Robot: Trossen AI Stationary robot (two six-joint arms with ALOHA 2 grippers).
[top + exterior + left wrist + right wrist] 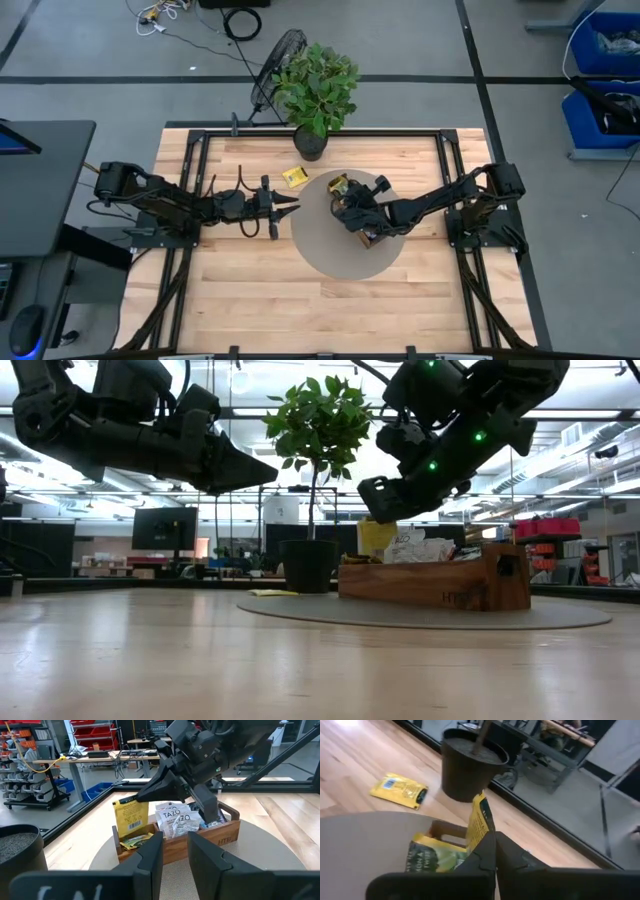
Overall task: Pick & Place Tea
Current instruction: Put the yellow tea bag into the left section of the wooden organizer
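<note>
A long wooden box (215, 840) stands on a round grey mat (340, 258) at the table's middle. White tea packets (175, 817) stand in it, and a yellow-green one (134, 840) lies at its end. My right gripper (343, 190) is over that end, shut on a yellow tea packet (131, 816). Another yellow packet (294, 177) lies flat on the wood beyond the mat. My left gripper (285, 208) hovers level just left of the mat, open, with nothing between its fingers. My right gripper pinches the yellow packet's upper edge (142, 802) between its two fingertips (487, 847). The fingers come from the table's right, slanting a little downward. The packet stands upright on edge over the box's end. Whether its lower edge touches the box I cannot tell.
A potted green plant (318, 85) stands at the table's far edge, its dark pot (470, 765) close behind the box. A black frame (200, 135) runs round the tabletop. Bare wood lies near the front edge.
</note>
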